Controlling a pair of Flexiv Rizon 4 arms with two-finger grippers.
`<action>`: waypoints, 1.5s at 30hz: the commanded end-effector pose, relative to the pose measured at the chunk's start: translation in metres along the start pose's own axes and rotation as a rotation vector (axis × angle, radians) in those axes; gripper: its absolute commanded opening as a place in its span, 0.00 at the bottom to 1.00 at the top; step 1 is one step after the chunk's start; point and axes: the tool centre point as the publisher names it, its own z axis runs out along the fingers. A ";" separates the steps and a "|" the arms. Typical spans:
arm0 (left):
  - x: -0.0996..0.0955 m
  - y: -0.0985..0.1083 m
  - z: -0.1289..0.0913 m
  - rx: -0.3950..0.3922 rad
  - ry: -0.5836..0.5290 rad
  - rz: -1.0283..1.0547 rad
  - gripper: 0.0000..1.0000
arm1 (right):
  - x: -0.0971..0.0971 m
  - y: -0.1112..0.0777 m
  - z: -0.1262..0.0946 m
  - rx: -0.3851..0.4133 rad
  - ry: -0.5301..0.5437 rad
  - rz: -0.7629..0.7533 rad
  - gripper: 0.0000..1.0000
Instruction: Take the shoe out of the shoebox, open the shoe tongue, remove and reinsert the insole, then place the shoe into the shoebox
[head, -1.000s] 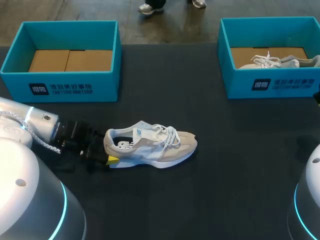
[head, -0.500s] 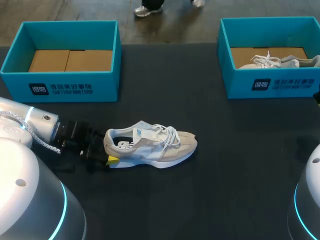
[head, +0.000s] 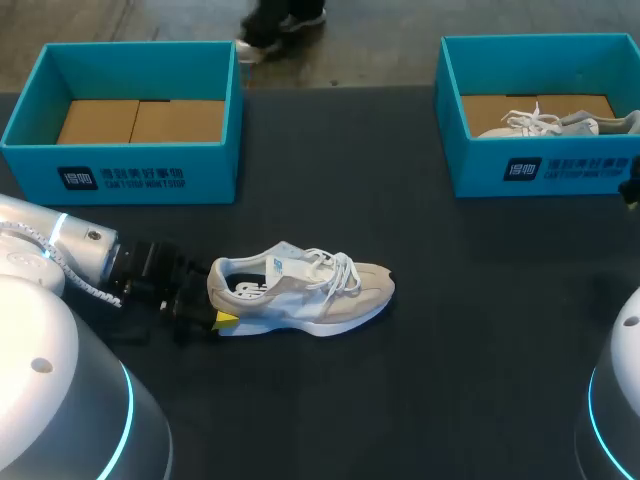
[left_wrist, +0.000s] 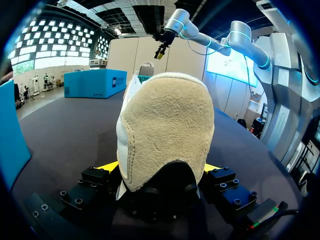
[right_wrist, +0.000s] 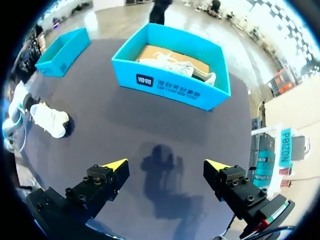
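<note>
The shoe stands upright on its sole on the dark table, outside both boxes, white and beige with its laces done up over the tongue and a dark inside showing through the opening. At the shoe's heel sits the left gripper. In the left wrist view the suede heel fills the space between the fingers, with a yellow tip pressed against each side, so the fingers are clamped on the shoe's heel. The left arm stretches straight back from the heel, in line with the shoe, and the toe points away from it.

Beyond the shoe's heel end, well apart from it, stands the left shoebox — teal, open-topped, with only its cardboard floor showing. Beyond the shoe's toe end, further off, is the right shoebox, the same teal, and a second shoe lies inside it.

The right gripper hangs high above bare table, well away from the shoe's toe and on the near side of the right shoebox — its fingers are spread wide apart with nothing between them. From there the shoe shows small and far off.
</note>
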 end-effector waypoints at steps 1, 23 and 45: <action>-0.001 0.001 0.001 0.000 0.000 0.000 0.00 | 0.025 0.009 -0.007 0.020 -0.041 0.029 1.00; -0.001 0.001 0.001 0.000 0.000 0.000 0.00 | 0.185 0.038 -0.025 0.164 -0.021 0.093 1.00; -0.001 0.001 0.001 0.000 0.000 0.000 0.00 | 0.261 0.049 -0.020 0.104 0.042 0.060 1.00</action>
